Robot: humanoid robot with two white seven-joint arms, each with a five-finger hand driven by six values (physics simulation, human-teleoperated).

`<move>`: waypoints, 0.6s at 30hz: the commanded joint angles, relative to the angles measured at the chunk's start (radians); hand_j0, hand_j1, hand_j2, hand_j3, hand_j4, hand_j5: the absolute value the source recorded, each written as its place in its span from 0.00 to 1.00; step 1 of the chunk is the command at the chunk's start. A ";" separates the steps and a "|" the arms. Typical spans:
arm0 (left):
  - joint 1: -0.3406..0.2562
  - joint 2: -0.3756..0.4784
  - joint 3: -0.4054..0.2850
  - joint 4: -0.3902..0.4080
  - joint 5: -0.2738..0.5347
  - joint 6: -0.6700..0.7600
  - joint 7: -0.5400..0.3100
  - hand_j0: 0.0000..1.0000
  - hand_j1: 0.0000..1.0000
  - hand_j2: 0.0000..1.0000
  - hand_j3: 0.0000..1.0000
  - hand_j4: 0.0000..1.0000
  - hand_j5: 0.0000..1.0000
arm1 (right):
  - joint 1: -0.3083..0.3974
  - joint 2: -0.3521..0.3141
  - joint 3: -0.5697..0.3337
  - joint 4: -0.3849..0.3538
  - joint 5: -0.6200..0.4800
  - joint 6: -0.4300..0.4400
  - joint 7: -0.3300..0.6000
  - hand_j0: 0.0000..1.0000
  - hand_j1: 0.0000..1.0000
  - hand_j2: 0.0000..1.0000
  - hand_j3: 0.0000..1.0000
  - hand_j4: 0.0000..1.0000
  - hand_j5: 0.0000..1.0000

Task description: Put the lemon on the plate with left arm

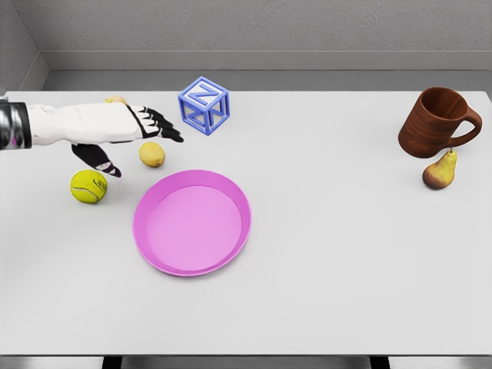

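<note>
Left hand (pixel 127 138) hovered with fingers spread and empty just beside lemon (pixel 151 154), pink plate (pixel 154 254) near the lemon.

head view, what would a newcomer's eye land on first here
The bright pink plate at centre-left of the white table grabs attention first. Next, the left hand reaching in from the left, fingers spread above a small lemon, with a tennis ball nearby. A blue letter cube sits behind; a brown mug and pear far right.
</note>
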 commanded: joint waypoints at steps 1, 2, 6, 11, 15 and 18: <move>0.000 0.002 0.001 0.000 0.006 0.003 0.000 1.00 1.00 1.00 1.00 1.00 1.00 | 0.002 0.000 -0.003 0.001 -0.002 0.000 0.001 1.00 1.00 1.00 1.00 1.00 1.00; 0.000 0.002 0.000 0.001 0.005 0.003 0.000 1.00 1.00 1.00 1.00 1.00 1.00 | 0.024 0.000 -0.002 0.001 -0.002 0.003 0.000 1.00 1.00 1.00 1.00 1.00 1.00; -0.006 -0.006 -0.002 0.003 -0.005 0.003 0.000 1.00 1.00 1.00 1.00 1.00 1.00 | 0.037 0.000 -0.002 0.000 0.000 0.002 0.001 1.00 1.00 1.00 1.00 1.00 1.00; -0.011 -0.077 -0.004 0.089 -0.072 0.003 0.000 1.00 1.00 1.00 1.00 1.00 1.00 | 0.037 0.000 -0.002 0.000 0.000 0.002 0.000 1.00 1.00 1.00 1.00 1.00 1.00; -0.025 -0.126 0.001 0.150 -0.109 0.003 0.000 1.00 1.00 1.00 1.00 1.00 1.00 | 0.037 0.000 -0.002 0.000 0.000 0.002 0.000 1.00 1.00 1.00 1.00 1.00 1.00; -0.040 -0.159 0.000 0.213 -0.117 0.003 0.000 1.00 1.00 1.00 1.00 1.00 1.00 | 0.037 0.000 -0.002 0.000 0.000 0.002 0.001 1.00 1.00 1.00 1.00 1.00 1.00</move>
